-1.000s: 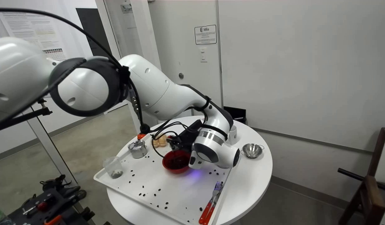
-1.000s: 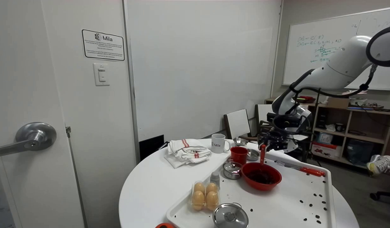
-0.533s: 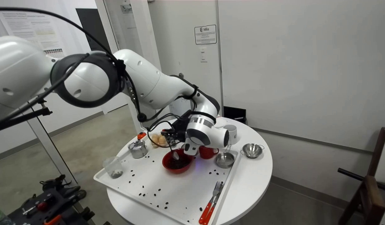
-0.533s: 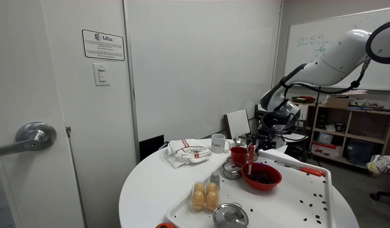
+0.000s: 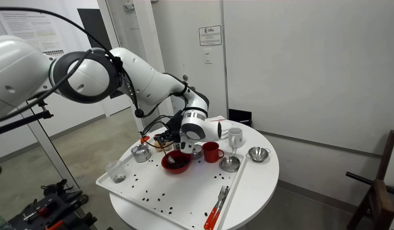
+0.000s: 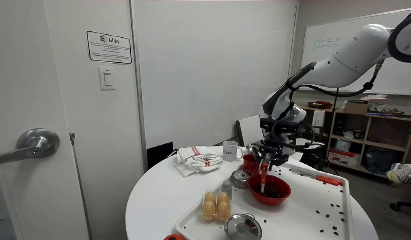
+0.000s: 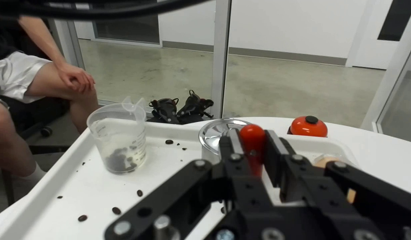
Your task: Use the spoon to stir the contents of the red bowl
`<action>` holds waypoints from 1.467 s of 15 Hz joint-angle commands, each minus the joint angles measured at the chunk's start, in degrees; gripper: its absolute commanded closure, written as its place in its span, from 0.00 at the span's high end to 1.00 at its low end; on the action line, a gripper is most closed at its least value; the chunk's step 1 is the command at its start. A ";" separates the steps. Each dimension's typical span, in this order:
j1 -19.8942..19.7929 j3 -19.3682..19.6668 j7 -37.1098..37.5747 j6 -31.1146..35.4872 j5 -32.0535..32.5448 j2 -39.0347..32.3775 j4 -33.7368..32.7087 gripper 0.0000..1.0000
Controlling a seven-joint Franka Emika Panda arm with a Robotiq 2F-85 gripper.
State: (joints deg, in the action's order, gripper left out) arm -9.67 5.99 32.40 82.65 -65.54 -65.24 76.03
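The gripper (image 7: 254,146) is clamped on the red handle (image 7: 253,138) of the spoon (image 6: 263,179), one finger (image 7: 237,142) against each side, just above the red bowl (image 6: 271,200). The spoon's head (image 5: 171,159) is inside the bowl and points down at the dark contents (image 6: 274,191); the handle end points up. In both exterior views the spoon enters left of the bowl's middle. Its long axis is steep: nearly upright in an exterior view, plainly tilted where the metal head shows, its top leaning to the bowl's left rim.

The wrist view gives only the rounded end of the handle, but takes in a seated person (image 7: 20,71). A clear measuring cup (image 7: 117,136), apart from the bowl, shows there and in an exterior view. In an exterior view the red mug (image 5: 211,152) near the bowl is whole; elsewhere the gripper covers part of it. Four eggs (image 6: 223,209) near the bowl are in full sight in an exterior view, with green writing (image 6: 328,40) on a whiteboard (image 6: 315,55) far behind the bowl.
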 commanded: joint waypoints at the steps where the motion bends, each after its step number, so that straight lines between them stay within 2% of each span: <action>1: -1.05 0.44 -3.54 -0.99 2.24 2.53 4.56 0.09; 7: -4.21 2.58 -14.69 0.51 1.07 9.19 16.84 0.09; 13: -4.91 5.24 -21.03 2.17 0.33 17.40 27.06 0.09; 16: -4.65 5.52 -20.90 2.11 0.01 19.57 28.62 0.09; 22: -3.87 5.23 -18.10 1.77 -0.13 20.14 27.01 0.09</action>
State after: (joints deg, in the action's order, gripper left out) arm -14.42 11.10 12.89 83.46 -64.89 -46.71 101.93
